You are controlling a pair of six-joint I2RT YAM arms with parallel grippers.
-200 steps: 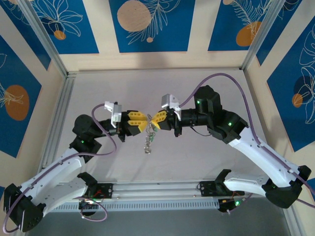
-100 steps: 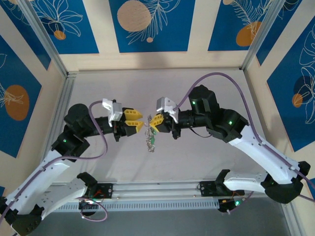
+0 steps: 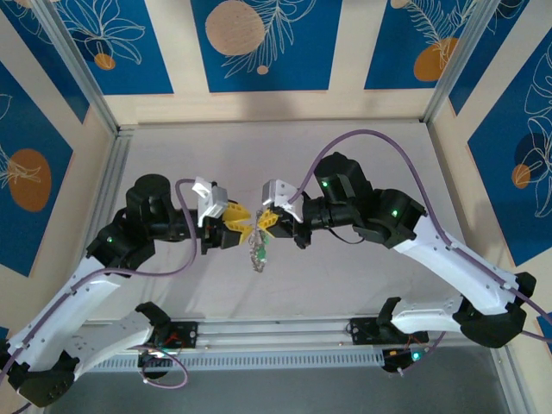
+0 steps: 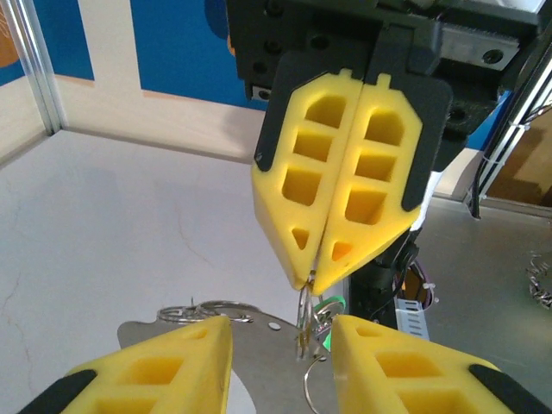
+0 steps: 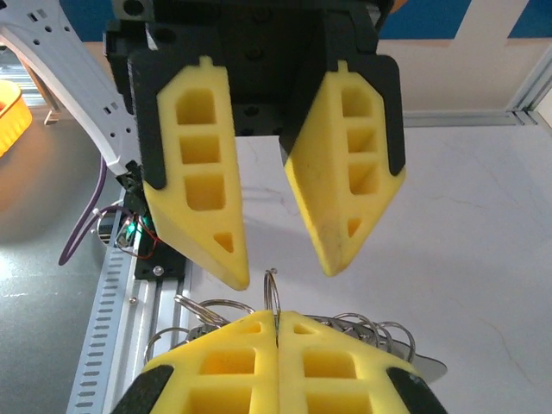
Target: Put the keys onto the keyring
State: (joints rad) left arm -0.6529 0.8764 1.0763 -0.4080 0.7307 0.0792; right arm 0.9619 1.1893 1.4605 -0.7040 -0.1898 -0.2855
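Note:
My right gripper point(image 3: 265, 221) hangs above the middle of the table, shut on a thin silvery ring, the keyring point(image 5: 272, 289), which sticks up from its closed fingertips. Below it dangles a bunch of keys point(image 3: 259, 250) with a green tag point(image 4: 333, 304), several wire rings point(image 5: 379, 332) and a flat metal plate point(image 4: 259, 349). My left gripper point(image 3: 240, 223) faces it tip to tip. Its yellow fingers point(image 5: 216, 216) stand apart on either side of the keyring point(image 4: 304, 302) without touching it. In its own wrist view, the left gripper point(image 4: 280, 328) is open, with the right gripper point(image 4: 312, 280) just above.
The white table point(image 3: 362, 285) lies under both arms. An aluminium rail point(image 3: 276, 332) with wiring runs along the near edge between the arm bases. Metal frame posts point(image 3: 82, 73) and patterned panels close in the sides and back.
The left gripper pulled back from the right one, opened wider, then came in again around the ring. The right gripper shifted left with the bunch, still shut.

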